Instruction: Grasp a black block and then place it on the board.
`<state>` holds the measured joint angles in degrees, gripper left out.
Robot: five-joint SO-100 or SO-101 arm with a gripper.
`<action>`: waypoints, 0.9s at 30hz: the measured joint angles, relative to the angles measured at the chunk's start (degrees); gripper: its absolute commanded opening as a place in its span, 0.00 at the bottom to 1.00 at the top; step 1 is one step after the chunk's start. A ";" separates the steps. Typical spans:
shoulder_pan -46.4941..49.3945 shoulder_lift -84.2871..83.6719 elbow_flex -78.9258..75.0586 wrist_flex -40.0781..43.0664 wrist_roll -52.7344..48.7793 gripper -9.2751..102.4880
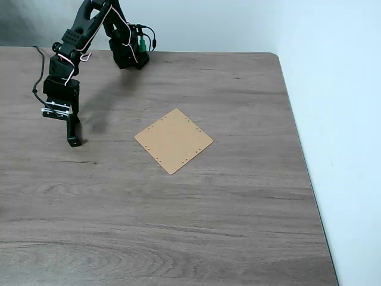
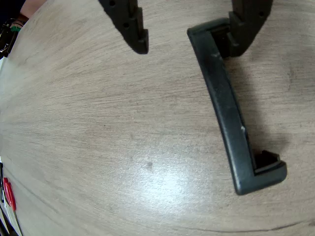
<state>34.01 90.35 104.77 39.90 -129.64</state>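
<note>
Your gripper [image 2: 189, 42] is down low over the table [image 1: 238, 196], at the far left in the fixed view; its two fingers are spread apart and hold nothing. In the wrist view the black block [image 2: 224, 103] lies flat on the table; its top end sits right by the right finger [image 2: 246, 29], and I cannot tell if they touch; the left finger [image 2: 130, 27] is well apart from the block, with bare wood between them. The block runs down and to the right from the fingers, so most of it lies outside the gap.

The board [image 1: 174, 140] lies flat near the middle of the table in the fixed view, turned like a diamond; nothing rests on it; it is well to the right of your gripper.

I think you are at the grab step, and the block is not picked up yet. Next, you likely need to get the slim bar between both fingers, then squeeze them together on it; take care, since a push from the right finger could slide the block away. After that comes the lift, the move right to the board, and the set-down on it.
</note>
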 measured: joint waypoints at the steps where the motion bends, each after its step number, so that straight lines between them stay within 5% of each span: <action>1: 0.09 -0.70 -0.53 0.00 0.00 0.27; 14: 0.18 -7.91 -2.29 -2.02 2.02 0.23; 18: -0.53 -8.96 -2.37 -2.81 4.22 0.09; 27: -1.58 -9.93 -2.46 -4.92 8.53 0.09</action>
<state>32.43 80.42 102.30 34.98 -121.11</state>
